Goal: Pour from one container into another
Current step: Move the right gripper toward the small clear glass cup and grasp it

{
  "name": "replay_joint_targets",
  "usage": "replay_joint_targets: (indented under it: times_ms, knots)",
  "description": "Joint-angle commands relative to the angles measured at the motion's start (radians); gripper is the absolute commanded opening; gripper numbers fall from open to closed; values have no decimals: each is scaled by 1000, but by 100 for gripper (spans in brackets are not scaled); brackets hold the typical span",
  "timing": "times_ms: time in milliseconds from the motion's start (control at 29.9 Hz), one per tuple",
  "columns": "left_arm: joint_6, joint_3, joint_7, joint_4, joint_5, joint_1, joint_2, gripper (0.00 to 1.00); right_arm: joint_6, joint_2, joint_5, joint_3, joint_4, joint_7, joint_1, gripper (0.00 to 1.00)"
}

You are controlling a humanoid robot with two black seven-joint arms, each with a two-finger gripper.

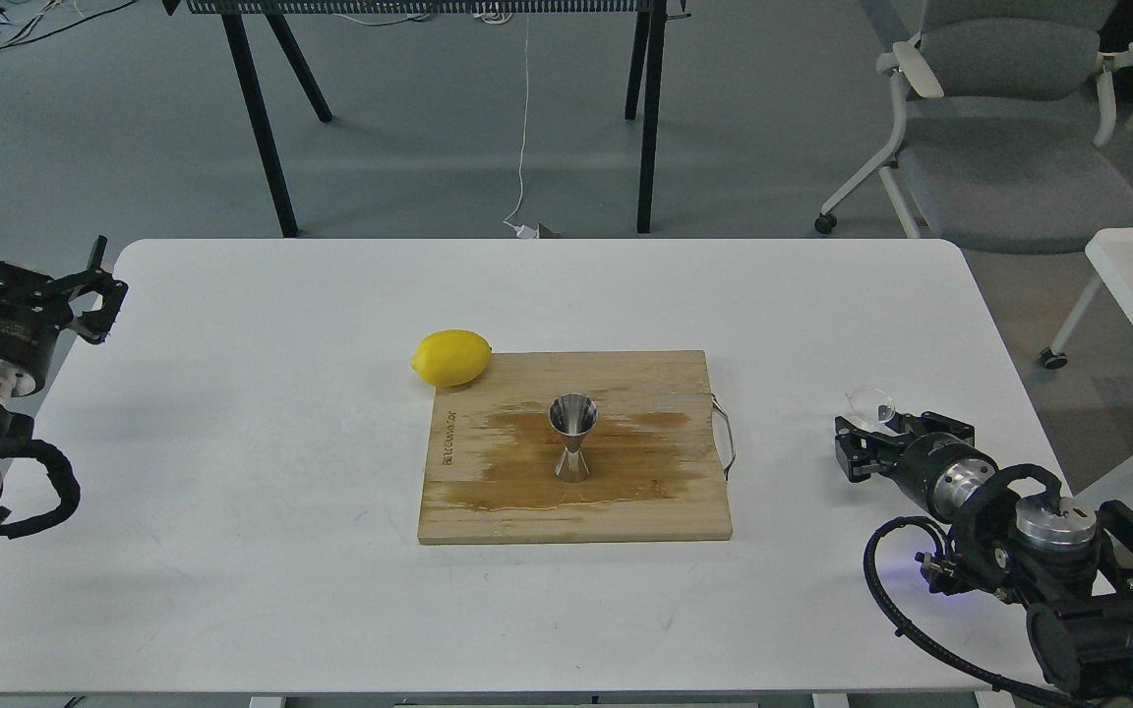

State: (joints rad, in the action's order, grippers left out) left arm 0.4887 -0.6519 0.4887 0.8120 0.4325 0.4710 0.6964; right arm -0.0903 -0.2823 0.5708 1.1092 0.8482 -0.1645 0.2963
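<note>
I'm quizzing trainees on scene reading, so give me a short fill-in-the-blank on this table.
1. The jigger stands upright on the wooden ____.
2. The lemon lies at the cutting board's far-____ corner.
3. The small clear cup sits between the ____ gripper's fingers.
4. The board around the jigger looks ____.

Missing words: cutting board; left; right; wet

The jigger (573, 436) was polished steel, mirror-bright, standing mid-board. The cutting board (626, 511) was pale wood with a visible grain, matt where dry, darkened and glossy across a wet patch around the jigger and toward its left edge; a thin metal wire handle (726, 438) hung at its right edge. The lemon (451, 357), at the board's far left corner, had a waxy, softly shining rind. The table (232, 472) was smooth matt white. The small cup (871, 403), near the table's right edge, was clear and colourless.
</note>
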Motion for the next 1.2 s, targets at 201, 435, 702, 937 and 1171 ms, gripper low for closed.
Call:
replay_joint_targets:
  times_ms: [201, 435, 702, 937, 1171]
  knots:
    - [0, 0, 0, -30, 0, -6, -23, 99, 12, 0, 0, 0, 0, 0, 0, 45]
    - [0, 0, 0, -31, 0, -6, -25, 99, 14, 0, -12, 0, 2, 0, -2, 40]
    - [0, 0, 0, -39, 0, -6, -25, 99, 21, 2, -78, -2, 77, 14, -6, 40]
    - [0, 0, 0, -50, -1, -6, -26, 99, 15, -5, -229, -37, 262, 17, -12, 38]
    - [0, 2, 0, -51, -1, -6, -32, 99, 4, -6, -429, -86, 454, 14, -5, 37]
